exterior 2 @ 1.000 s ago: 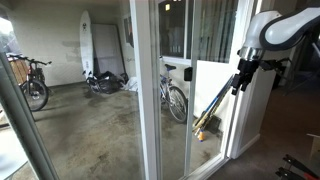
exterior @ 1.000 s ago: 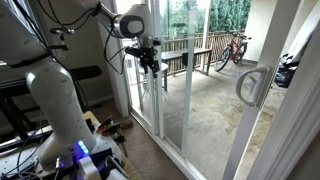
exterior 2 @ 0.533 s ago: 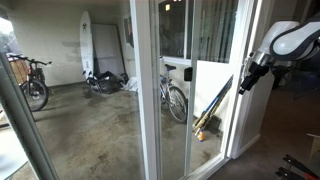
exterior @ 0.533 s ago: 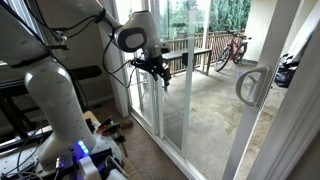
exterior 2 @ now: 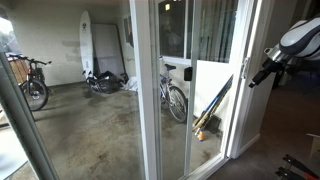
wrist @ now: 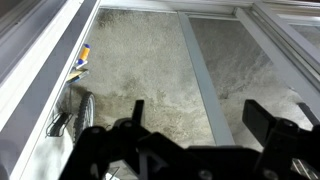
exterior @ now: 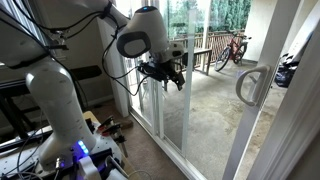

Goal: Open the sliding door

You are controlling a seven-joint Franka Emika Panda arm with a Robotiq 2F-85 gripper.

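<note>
The end effector (exterior: 175, 80) has swung toward the handle (exterior: 239, 88) at 3 o'clock. Its jaws are wide open and empty, and the sliding door (exterior: 278, 50) is untouched.

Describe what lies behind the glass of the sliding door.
Behind the sliding door, an exterior view shows a concrete patio, a wooden railing and a bicycle. The robot arm covers part of the railing.

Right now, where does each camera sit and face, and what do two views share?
Exterior view: indoors beside the robot base, facing along the glass; arm, end effector, door handle show.
Exterior view: near the glass, facing out at a bicycle; end effector at right.
Wrist view: faces patio floor through glass; open end effector at bottom.
Both exterior views share the end effector.
</note>
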